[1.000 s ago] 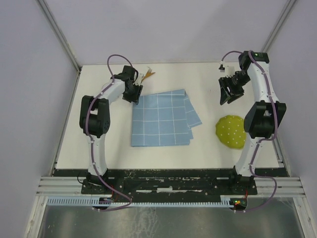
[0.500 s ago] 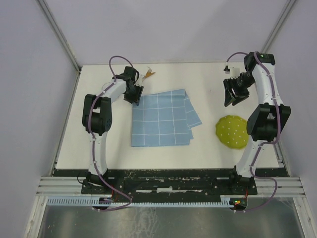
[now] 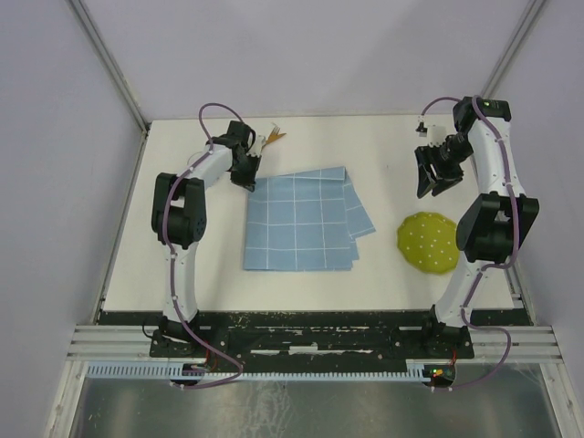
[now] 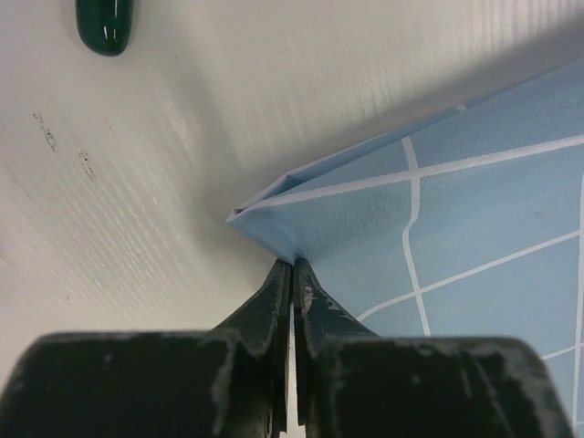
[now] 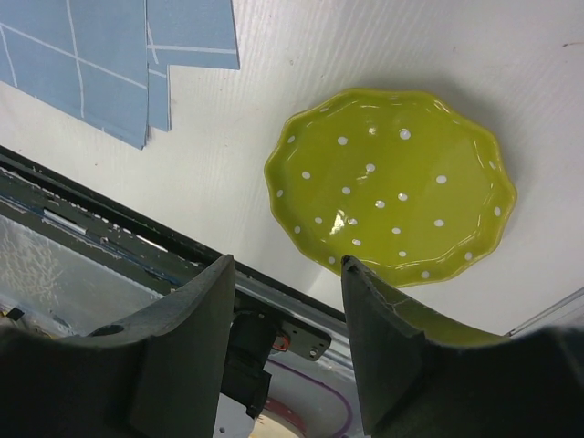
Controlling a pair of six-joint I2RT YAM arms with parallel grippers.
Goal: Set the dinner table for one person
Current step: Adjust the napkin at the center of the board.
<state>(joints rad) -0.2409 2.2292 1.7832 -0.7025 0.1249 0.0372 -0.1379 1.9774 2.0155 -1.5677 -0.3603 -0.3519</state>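
Two tools. The left tool (image 4: 292, 266) is pinched nearly closed on the far-left corner of the light-blue gridded cloth (image 3: 297, 224), with only a sliver between the fingers. The corner sits at the tips, slightly raised off the surface (image 3: 383, 146).

The right tool (image 5: 287, 265) is wide apart and holds nothing. It hangs over the far-right part of the surface.

The surface spans the whole area beyond the arm bases. The cloth lies folded mid-surface, its layers fanned at the right edge. The green white-dotted plate (image 5: 392, 182) is at near right, beside the cloth and not touching it.

Small items (image 3: 272, 139) lie at the far edge just past the left tool, too small to name. A dark-green glossy tip (image 4: 105, 23) shows in the left wrist view; I can't tell what it is.

Step, as judged: positioning the cloth as a placemat. It's early in the task, and the plate is not yet on the cloth.

Next is likely a low drag or unfold by that corner, with the pinch kept firm because the thin edge could slip out. The plate then falls to the right tool.
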